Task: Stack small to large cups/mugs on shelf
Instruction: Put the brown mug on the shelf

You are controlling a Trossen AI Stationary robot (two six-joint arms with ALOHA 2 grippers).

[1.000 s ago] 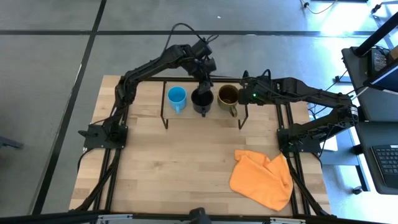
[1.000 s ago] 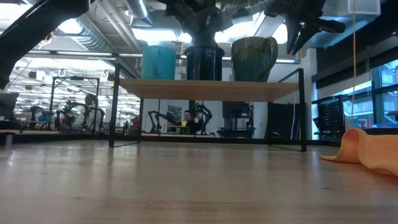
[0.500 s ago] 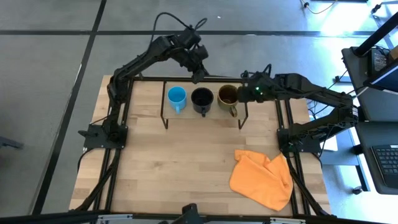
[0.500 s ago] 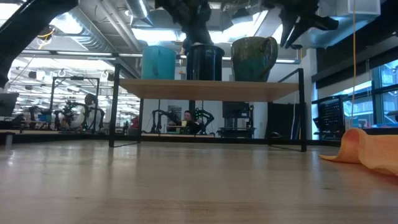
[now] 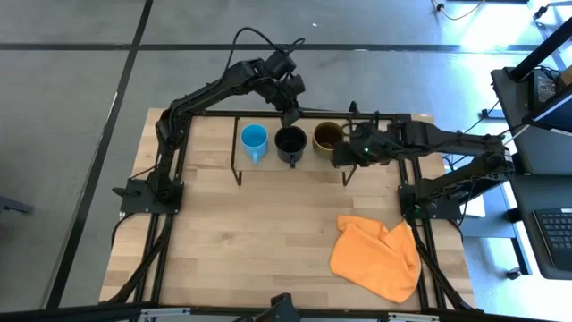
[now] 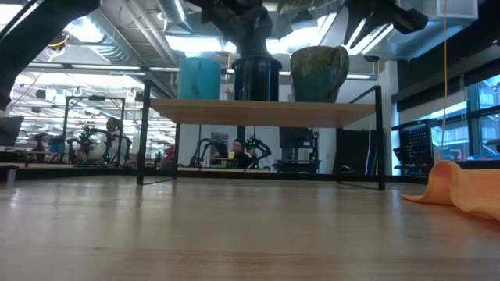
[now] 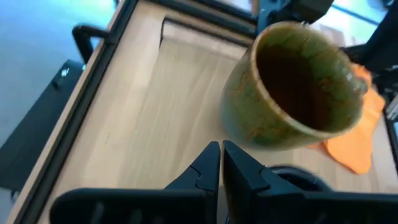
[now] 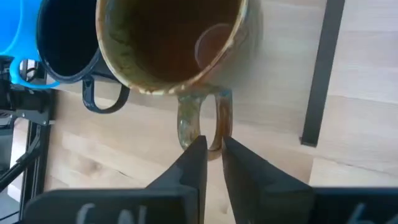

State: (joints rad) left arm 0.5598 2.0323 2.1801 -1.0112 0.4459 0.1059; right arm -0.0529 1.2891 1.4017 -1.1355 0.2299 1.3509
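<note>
Robotics lab: rows of robot arms [image 6: 94, 144].

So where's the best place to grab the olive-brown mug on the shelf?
Probably its handle. The olive-brown mug stands upright at the right end of the shelf, with the loop pointing toward the table's front. The black mug sits close beside it, so come from the front or above. The right gripper is already lined up there, fingers nearly closed.

Floor [image 5: 71, 134]: grey, with dark seam lines. Desk [image 5: 547, 116] with keyboard [image 5: 554, 234] stands beside the table's right edge. Low view: open hall, ceiling ducts [image 6: 133, 43], bright ceiling lights [image 6: 183, 39], windows [image 6: 480, 117] at right, a seated person [image 6: 237, 152] far behind.
</note>
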